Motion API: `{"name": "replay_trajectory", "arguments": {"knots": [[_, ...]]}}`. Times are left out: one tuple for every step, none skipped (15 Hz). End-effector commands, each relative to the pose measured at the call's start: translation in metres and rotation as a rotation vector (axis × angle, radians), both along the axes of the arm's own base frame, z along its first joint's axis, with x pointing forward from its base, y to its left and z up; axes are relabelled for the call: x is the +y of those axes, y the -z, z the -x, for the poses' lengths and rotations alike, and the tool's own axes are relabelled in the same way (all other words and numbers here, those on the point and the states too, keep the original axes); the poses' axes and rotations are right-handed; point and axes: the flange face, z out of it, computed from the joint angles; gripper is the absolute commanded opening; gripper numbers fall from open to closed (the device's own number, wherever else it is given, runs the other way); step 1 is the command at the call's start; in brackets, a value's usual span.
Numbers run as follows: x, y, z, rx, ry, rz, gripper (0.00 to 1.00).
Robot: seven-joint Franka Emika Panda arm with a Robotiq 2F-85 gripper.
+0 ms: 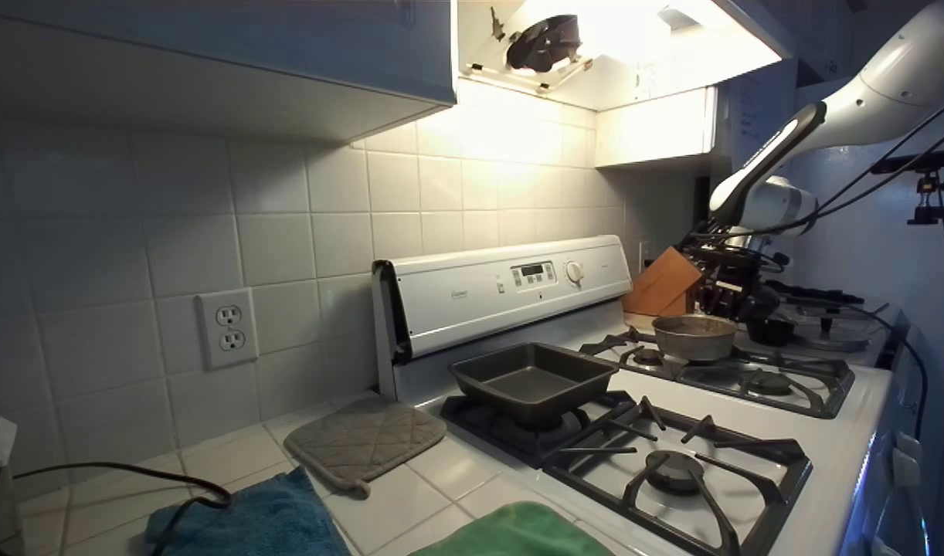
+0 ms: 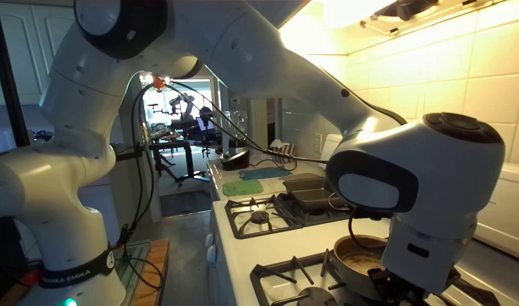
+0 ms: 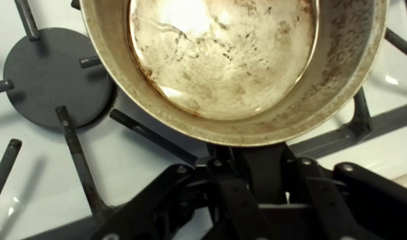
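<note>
A worn beige metal pot (image 3: 243, 130) with a stained, glossy bottom fills the top of the wrist view; it may hold some clear liquid. Its black handle (image 3: 265, 173) runs between the fingers of my gripper (image 3: 253, 158), which look closed on it near the rim. The pot stands level at the stove's grates in both exterior views (image 1: 694, 340) (image 2: 357, 267); I cannot tell whether it touches them. In an exterior view my gripper (image 1: 738, 297) is a dark shape behind the pot. It also shows at the bottom edge (image 2: 401, 291), partly cut off.
A dark square baking pan (image 1: 534, 378) sits on another burner of the white stove (image 1: 511, 293). A grey pot holder (image 1: 368, 440), blue towel (image 1: 256, 517) and green cloth (image 1: 518, 533) lie on the tiled counter. A wooden knife block (image 1: 665, 286) stands by the gripper.
</note>
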Motion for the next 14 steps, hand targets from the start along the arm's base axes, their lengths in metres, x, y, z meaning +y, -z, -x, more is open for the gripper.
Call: {"name": "replay_trajectory", "arguments": {"knots": [[-0.004, 0.005, -0.017, -0.010, 0.048, -0.022, 0.11], [-0.003, 0.007, -0.019, -0.009, 0.053, -0.021, 0.11], [-0.003, 0.008, -0.021, -0.008, 0.059, -0.018, 0.11], [-0.003, 0.010, -0.024, -0.006, 0.064, -0.017, 0.11], [-0.003, 0.011, -0.026, -0.004, 0.069, -0.018, 0.11], [-0.002, 0.011, -0.029, -0.005, 0.074, -0.017, 0.11], [-0.001, 0.011, -0.032, -0.007, 0.078, -0.015, 0.11], [0.000, 0.010, -0.035, -0.010, 0.081, -0.015, 0.11], [0.001, 0.009, -0.038, -0.011, 0.082, -0.014, 0.11], [0.002, 0.009, -0.041, -0.014, 0.083, -0.013, 0.11], [0.004, 0.008, -0.044, -0.016, 0.085, -0.012, 0.11], [0.006, 0.008, -0.046, -0.017, 0.083, -0.010, 0.11], [0.008, 0.008, -0.049, -0.020, 0.083, -0.008, 0.11], [0.009, 0.008, -0.051, -0.021, 0.081, -0.008, 0.11]]}}
